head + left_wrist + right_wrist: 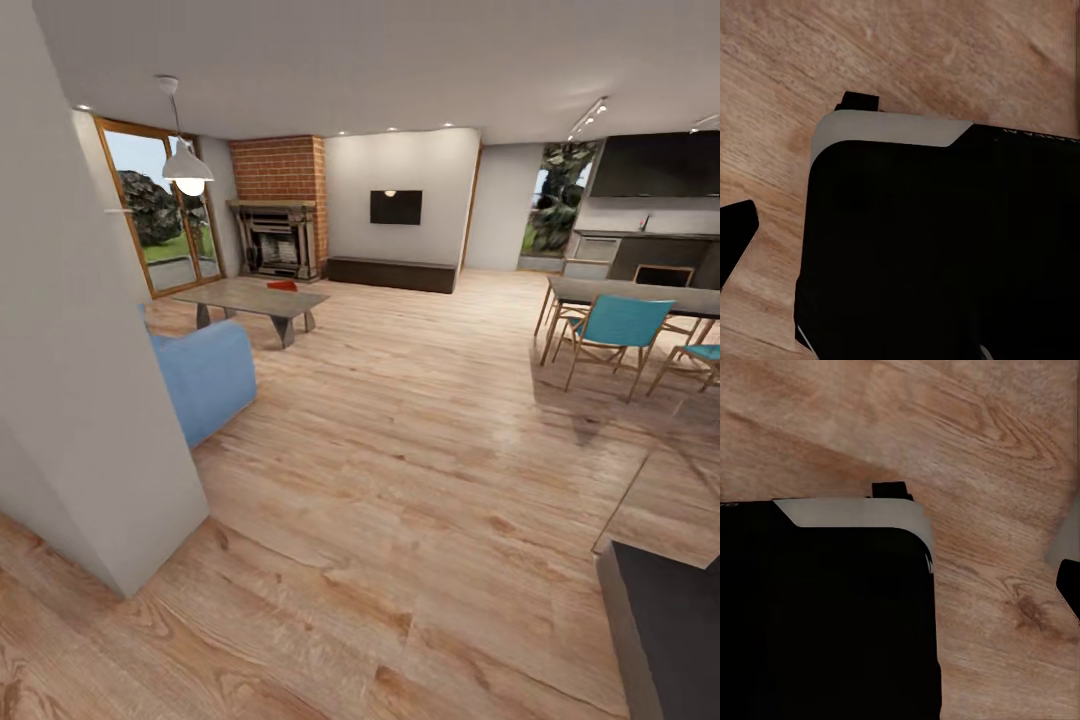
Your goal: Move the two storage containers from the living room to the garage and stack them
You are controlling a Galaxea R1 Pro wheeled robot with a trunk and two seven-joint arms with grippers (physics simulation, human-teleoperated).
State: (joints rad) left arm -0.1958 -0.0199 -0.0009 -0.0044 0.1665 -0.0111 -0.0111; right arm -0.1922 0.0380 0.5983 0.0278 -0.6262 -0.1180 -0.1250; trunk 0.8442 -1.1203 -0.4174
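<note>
Dark robot body (945, 255) fills much of each wrist view, with wood-plank floor (400, 560) under it; a black finger tip (735, 236) of the left gripper juts in at that picture's edge and another (1070, 585) of the right gripper at its own, but whether either gripper stands apart or together I cannot tell, and neither carries anything that shows. Outward from the robot, a white wall corner (90, 440) stands closest, with the blue sofa (205, 375) just behind it. Beyond the sofa sits the table (262, 297), in front of the brick fireplace (278, 215), and just past its far edge lies a small orange-red shape (283, 286), probably one container; the second I cannot make out. Such an open bin likely handles as light and stiff, with smooth walls that could slip, so a hold on the rim of opposite walls looks safest. Room is wide across the planks between table and dining chairs (612, 335); the tight spots are the wall corner, the sofa and the table's edge.
</note>
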